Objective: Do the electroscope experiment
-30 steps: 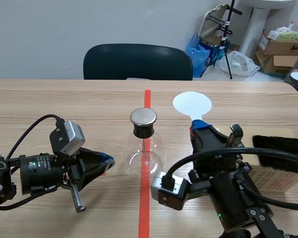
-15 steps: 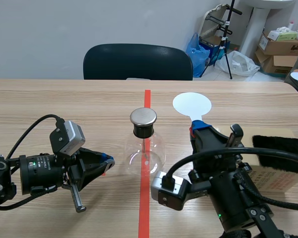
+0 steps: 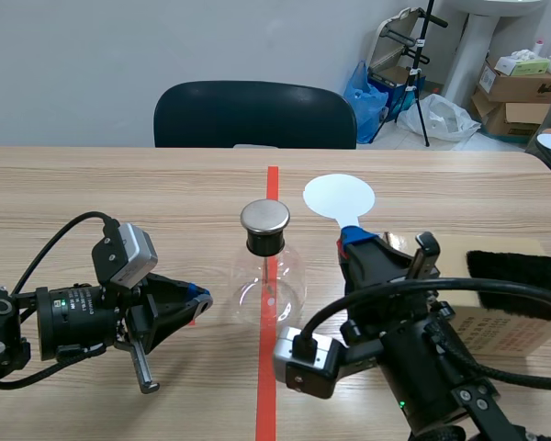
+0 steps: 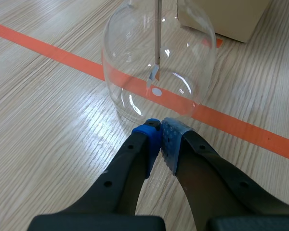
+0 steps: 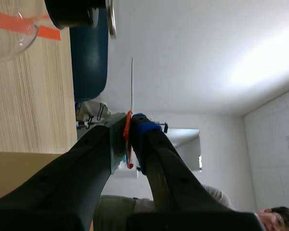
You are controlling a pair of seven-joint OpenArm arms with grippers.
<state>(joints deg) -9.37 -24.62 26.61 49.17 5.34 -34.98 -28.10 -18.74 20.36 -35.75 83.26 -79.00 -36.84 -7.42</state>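
The electroscope, a clear glass flask (image 3: pixel 270 276) with a black stopper and a round metal cap (image 3: pixel 264 217), stands on the orange tape line at mid-table. My left gripper (image 3: pixel 200 299) rests low on the table just left of the flask, fingers shut on nothing; the left wrist view has the fingertips (image 4: pixel 160 126) almost at the flask's (image 4: pixel 159 62) base, with a thin rod (image 4: pixel 157 33) inside. My right gripper (image 3: pixel 354 237) is shut on the orange handle (image 5: pixel 128 139) of a white round disc (image 3: pixel 339 197), held flat to the right of the cap. The disc (image 5: pixel 132 82) appears edge-on in the right wrist view.
A cardboard box (image 3: pixel 496 317) with a black furry pad (image 3: pixel 519 271) on top sits at the right, beside the right arm. A dark chair (image 3: pixel 254 115) stands behind the table's far edge. Boxes and bags lie on the floor at the back right.
The right gripper has carried the white disc a little to the left, closer to the flask's cap. The left arm and the flask have not moved.
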